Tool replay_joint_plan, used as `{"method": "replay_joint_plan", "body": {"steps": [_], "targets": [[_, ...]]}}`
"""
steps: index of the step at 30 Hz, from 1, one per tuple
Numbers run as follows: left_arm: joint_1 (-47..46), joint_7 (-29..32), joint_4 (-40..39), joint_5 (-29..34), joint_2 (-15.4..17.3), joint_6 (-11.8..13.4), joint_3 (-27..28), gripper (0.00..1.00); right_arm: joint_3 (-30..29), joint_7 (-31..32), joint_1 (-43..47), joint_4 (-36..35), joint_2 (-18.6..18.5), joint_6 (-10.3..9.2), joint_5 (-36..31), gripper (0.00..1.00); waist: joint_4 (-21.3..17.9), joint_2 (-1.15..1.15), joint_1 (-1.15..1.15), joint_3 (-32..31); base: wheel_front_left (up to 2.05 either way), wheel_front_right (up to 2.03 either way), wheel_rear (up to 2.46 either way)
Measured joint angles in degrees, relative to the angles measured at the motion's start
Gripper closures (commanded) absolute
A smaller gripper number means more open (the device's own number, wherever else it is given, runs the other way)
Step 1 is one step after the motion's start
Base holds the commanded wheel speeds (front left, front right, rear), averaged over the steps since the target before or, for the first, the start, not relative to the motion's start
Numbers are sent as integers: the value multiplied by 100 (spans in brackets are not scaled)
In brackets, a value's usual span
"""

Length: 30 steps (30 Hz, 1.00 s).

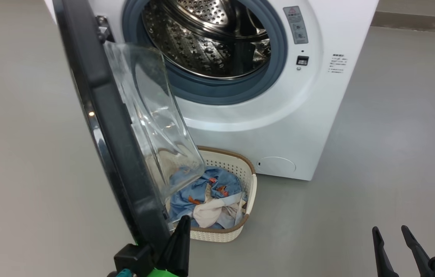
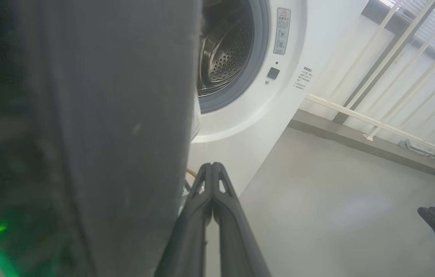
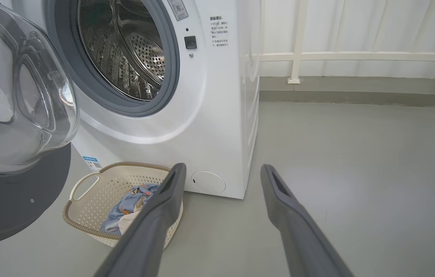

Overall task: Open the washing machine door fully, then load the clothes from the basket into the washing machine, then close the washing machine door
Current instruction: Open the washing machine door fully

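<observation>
Large white boxy front-loading washing machine [image 1: 279,127] stands on the grey floor [image 1: 356,200]; its perforated steel drum [image 1: 209,42] is exposed inside the grey-blue rubber gasket [image 1: 217,92]. The round glossy black washing machine door [image 1: 113,127] is open, swung out to the left of the machine's opening on a metal hinge [image 1: 102,29], with its clear bulging glass bowl [image 1: 152,127] facing the machine's front. The small cream perforated plastic basket [image 1: 236,161] with a brown woven-look rim sits on the floor at the foot of the machine, just left of the round service flap [image 1: 277,166] and partly under the door's glass. The clothes [image 1: 202,192] lie inside the basket: light-blue fabric with orange-brown print, and a whitish garment bunched on top. Left gripper [image 1: 184,223] is clenched, its two dark fingers pressed together with nothing between them, tips just beside the lower edge of the door on the side facing the machine; contact with the door cannot be confirmed. Right gripper [image 1: 389,231] is released, fingers spread wide and empty, held over bare floor well to the right of the machine's front. A pale railing [image 3: 356,56] runs along the wall to the right of the machine.
</observation>
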Motion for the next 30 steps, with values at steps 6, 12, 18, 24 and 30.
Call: {"method": "replay_joint_plan", "body": {"steps": [6,12,18,24,30], "targets": [[-7,-74,11,0,-16,100,25,100,30,0,-1,26,-11,0,1,0,227,0,0,27,0,0,0],[-5,-100,-8,-1,48,203,174,100,48,0,-2,49,-34,0,10,0,513,0,0,49,0,0,0],[-1,-191,13,-88,169,364,577,100,85,0,-3,56,-34,0,10,0,800,0,0,72,0,0,0],[-7,-336,223,-198,220,449,1082,100,153,0,-5,57,-76,0,10,0,988,0,0,128,0,0,0],[-187,-433,594,-337,187,454,1769,100,181,0,-9,51,-196,0,10,0,1017,0,0,258,0,0,0]]}}
